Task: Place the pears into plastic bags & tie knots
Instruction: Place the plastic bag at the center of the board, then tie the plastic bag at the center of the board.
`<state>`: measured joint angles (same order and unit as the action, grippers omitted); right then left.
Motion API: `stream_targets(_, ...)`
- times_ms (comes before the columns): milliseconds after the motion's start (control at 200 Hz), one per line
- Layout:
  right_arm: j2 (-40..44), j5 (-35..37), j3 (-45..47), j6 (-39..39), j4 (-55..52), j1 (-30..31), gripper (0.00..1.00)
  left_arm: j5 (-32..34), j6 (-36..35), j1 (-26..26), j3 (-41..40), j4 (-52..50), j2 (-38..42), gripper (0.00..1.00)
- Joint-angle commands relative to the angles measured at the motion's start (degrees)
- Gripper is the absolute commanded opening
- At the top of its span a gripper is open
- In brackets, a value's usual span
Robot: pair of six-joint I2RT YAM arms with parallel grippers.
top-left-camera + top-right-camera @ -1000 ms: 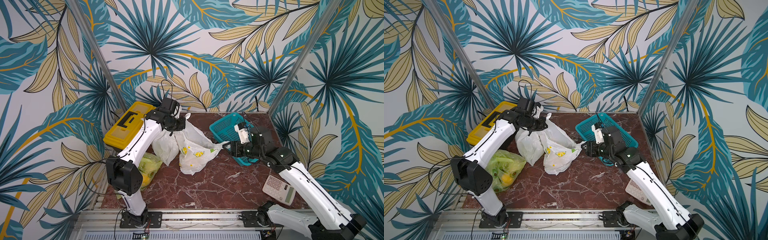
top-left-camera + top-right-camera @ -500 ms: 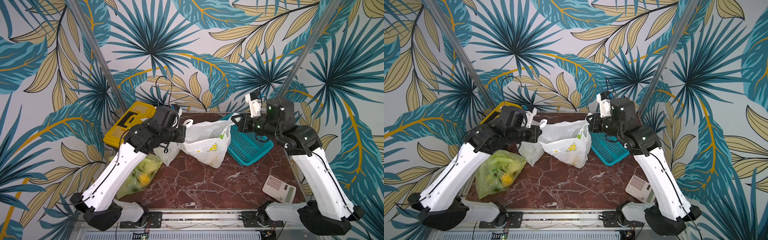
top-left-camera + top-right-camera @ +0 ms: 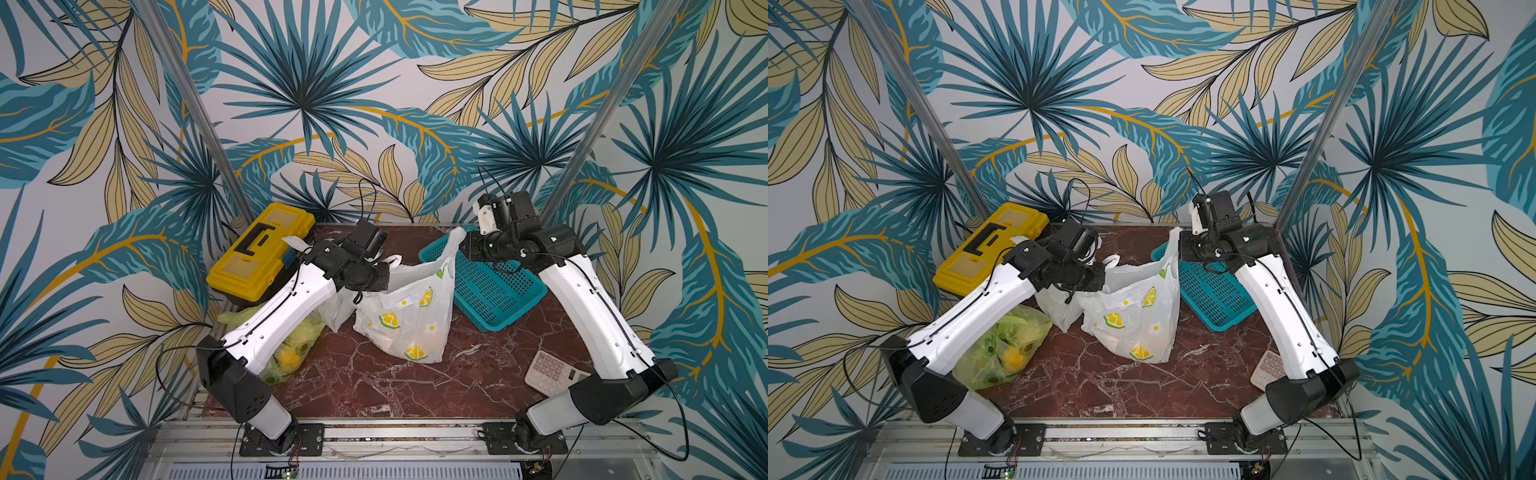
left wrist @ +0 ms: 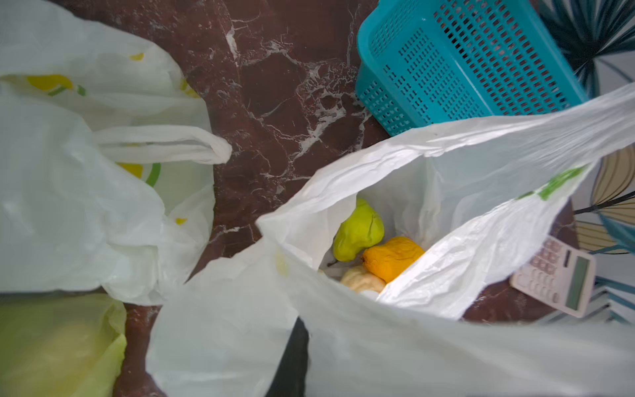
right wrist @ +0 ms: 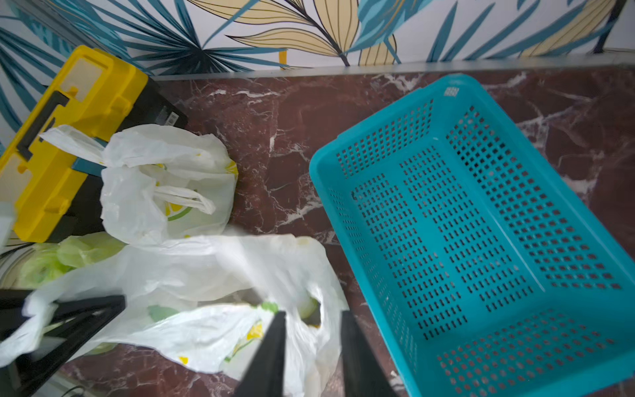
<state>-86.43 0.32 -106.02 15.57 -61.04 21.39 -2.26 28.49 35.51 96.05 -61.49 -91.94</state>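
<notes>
The lemon-print plastic bag (image 3: 409, 320) stands open mid-table in both top views. Inside lie a green pear (image 4: 359, 233), an orange pear (image 4: 391, 256) and a cream one (image 4: 360, 280). My left gripper (image 3: 384, 272) is at the bag's left handle, slightly open. The film drapes over its jaws, so only one black finger (image 4: 293, 357) shows. My right gripper (image 5: 313, 314) is at the other handle, next to the basket. Its fingers stand apart, with loose film hanging between them. A white bag (image 3: 338, 307) and a lime-green bag (image 3: 291, 353) of fruit sit at the left.
A teal mesh basket (image 3: 490, 291) lies tilted at the back right, close to my right wrist. A yellow toolbox (image 3: 259, 249) fills the back left corner. A calculator (image 3: 552, 372) lies at the front right. Patterned walls enclose three sides.
The lemon-print bag, slumped on its side a second ago, has been pulled open between both grippers. Since half a second ago my right gripper has come higher.
</notes>
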Motion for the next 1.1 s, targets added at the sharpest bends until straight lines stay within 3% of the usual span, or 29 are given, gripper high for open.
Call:
stream_targets(0,4.88,5.73,-5.06,-0.56,-8.27,3.21,0.53,-3.6,-5.48,-0.56,2.76,1.64,0.65,0.17)
stream_targets(85,6.57,4.79,-5.56,2.03,-9.08,5.99,0.61,-4.81,-5.98,-1.54,2.24,1.56,0.1,0.17)
stream_targets(200,7.59,1.0,-1.17,8.83,-2.96,10.21,0.61,-5.69,-6.16,-2.5,2.29,1.61,0.06,0.17)
stream_targets(335,8.34,-10.14,10.89,22.63,18.7,10.75,0.58,-6.48,-7.15,-2.81,2.83,1.62,-0.09,0.18)
stream_targets(491,2.23,-19.25,11.67,31.85,32.94,13.14,0.57,-7.15,-8.63,-2.84,2.69,1.82,-0.34,0.18)
stream_targets(691,-2.64,-18.13,11.11,33.63,34.92,14.38,0.49,-6.13,-9.61,-2.83,1.6,2.25,0.44,0.18)
stream_targets(876,-4.97,-17.86,9.77,33.42,33.34,15.31,0.29,-6.05,-10.21,-2.99,1.85,2.92,0.4,0.18)
stream_targets(931,-5.36,-17.1,8.44,32.81,31.06,15.43,0.29,-6.15,-10.3,-3.3,1.85,3.15,0.45,0.18)
stream_targets(1016,-5.76,-15.97,6.98,31.92,27.74,15.73,0.39,-6.51,-10.22,-3.85,1.92,3.46,0.52,0.18)
stream_targets(1096,-5.9,-14.75,7.07,31.84,26.58,15.94,0.4,-7.04,-10.19,-4.04,1.87,4.05,0.67,0.18)
